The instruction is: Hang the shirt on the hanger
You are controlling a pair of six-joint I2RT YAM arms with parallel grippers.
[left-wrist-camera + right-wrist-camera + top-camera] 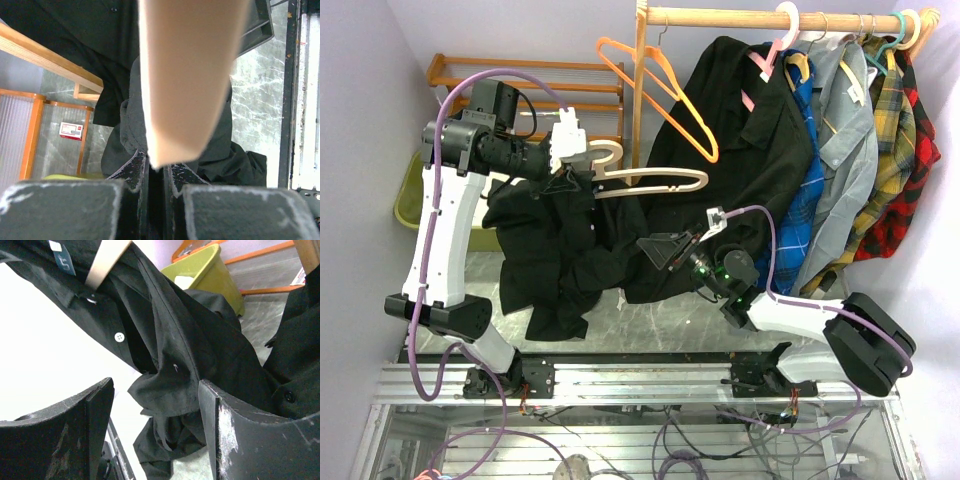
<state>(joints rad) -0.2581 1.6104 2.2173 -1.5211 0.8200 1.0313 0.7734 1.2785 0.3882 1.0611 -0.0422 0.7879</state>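
My left gripper (567, 181) is shut on the black shirt's cloth near the hook of the cream-peach hanger (655, 182), which is level above the table. In the left wrist view the hanger (190, 75) fills the middle, with the jaws (159, 167) closed on black cloth just below its lower end. The black shirt (550, 250) hangs crumpled from the hanger's left part down to the table, and the hanger's right arm is bare. My right gripper (666, 249) is open at the shirt's right edge. In the right wrist view (157, 410) a fold of the shirt (175, 365) lies between the spread fingers, with the hanger (107, 260) above.
A wooden rail (760, 16) at the back right carries a second black shirt on a pink hanger (770, 130), a blue plaid shirt (805, 180) and several others. Orange hangers (665, 85) hang on the post. A wooden shelf (535, 75) and a green bin (408, 195) stand at the back left.
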